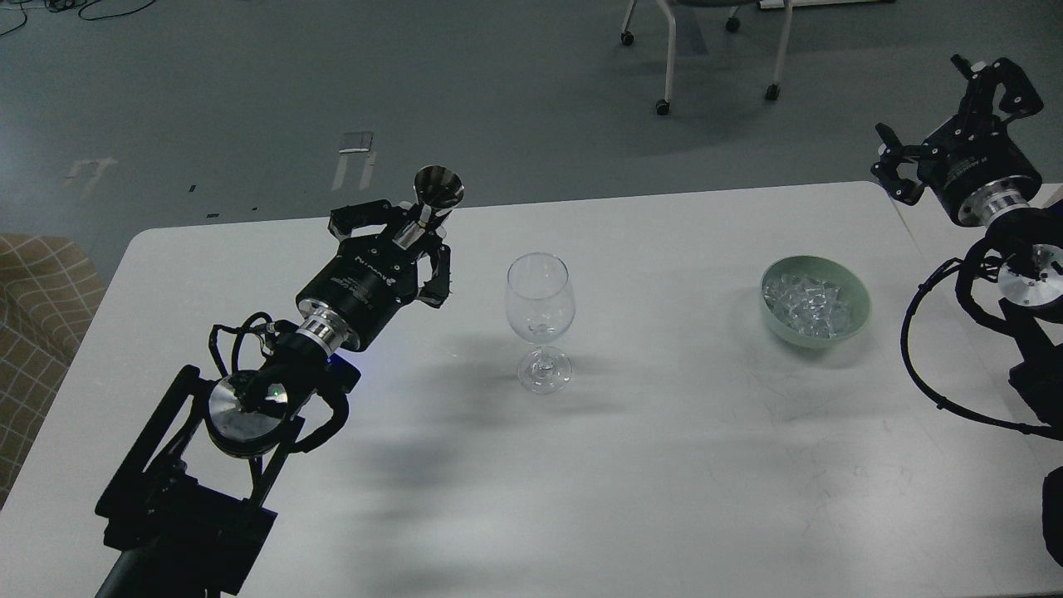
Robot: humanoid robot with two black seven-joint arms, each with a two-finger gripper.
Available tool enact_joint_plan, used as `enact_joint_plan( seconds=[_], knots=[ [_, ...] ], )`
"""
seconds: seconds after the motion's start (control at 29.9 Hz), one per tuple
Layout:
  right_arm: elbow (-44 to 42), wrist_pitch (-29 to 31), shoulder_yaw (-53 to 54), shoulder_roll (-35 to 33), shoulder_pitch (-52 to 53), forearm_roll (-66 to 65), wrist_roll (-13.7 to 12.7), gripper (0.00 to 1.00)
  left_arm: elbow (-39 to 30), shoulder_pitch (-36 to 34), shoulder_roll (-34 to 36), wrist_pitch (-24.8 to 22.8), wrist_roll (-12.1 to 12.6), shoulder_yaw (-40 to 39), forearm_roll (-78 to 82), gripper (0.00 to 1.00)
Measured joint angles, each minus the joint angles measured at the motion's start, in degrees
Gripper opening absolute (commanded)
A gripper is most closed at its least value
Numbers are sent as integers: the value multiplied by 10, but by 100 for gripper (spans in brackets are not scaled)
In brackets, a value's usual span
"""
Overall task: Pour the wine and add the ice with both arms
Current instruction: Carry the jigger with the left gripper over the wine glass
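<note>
Head view: high, facing forward-down over table [664, 498].

I see a clear, glossy stemmed wine glass [540, 320] at centre, glittering clear ice chunks [810, 306] in a smooth pale-green bowl [860, 309] at right, on a matt white table [664, 482].

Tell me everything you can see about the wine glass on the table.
The wine glass is clear, with a rounded bowl, short stem and round foot. It stands upright near the middle of the white table and looks empty. Nothing touches it except the table: the left gripper is beside it, apart, and the green bowl sits off to its right.
</note>
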Motion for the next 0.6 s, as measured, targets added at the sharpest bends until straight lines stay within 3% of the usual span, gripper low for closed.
enact_joint_plan(
  seconds=[0.6],
  knots=[
    [1, 1, 0, 0, 0, 0, 0, 100, 1, -9, 5, -13, 4, 40, 69, 0]
  ],
)
